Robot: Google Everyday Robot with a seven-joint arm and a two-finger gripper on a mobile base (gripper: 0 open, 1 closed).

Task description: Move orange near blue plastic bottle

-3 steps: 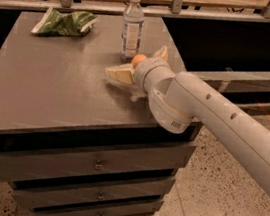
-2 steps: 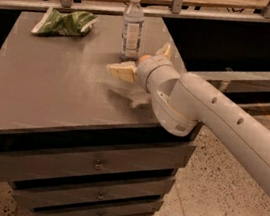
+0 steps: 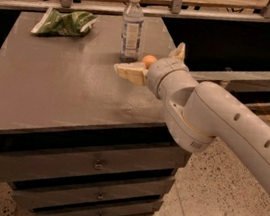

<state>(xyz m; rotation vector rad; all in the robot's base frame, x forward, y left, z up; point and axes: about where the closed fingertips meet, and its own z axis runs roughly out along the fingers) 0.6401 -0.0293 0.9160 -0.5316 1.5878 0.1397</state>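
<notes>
The orange (image 3: 149,61) sits on the grey cabinet top (image 3: 62,84), in the space between the two pale fingers of the gripper (image 3: 149,57). One finger (image 3: 129,72) lies low and points left across the top. The other finger (image 3: 178,52) rises behind and to the right of the fruit. The fingers are spread wide apart and are not clamped on the orange; whether either one touches it cannot be told. The orange lies just beside the base of the blue plastic bottle (image 3: 132,26), on the bottle's right and slightly nearer the camera.

The bottle stands upright toward the back of the top, right of the middle of its width. The gripper and the thick grey arm (image 3: 233,125) reach in over the right edge of the cabinet. A broad bare stretch of the top runs left and forward of the fingers, out to the front edge above the drawers (image 3: 96,165). A green snack bag (image 3: 64,22) lies at the back left corner, well apart from the bottle.

The bottle's pale label carries print that is too small to read, and the markings on the bag cannot be made out either.
</notes>
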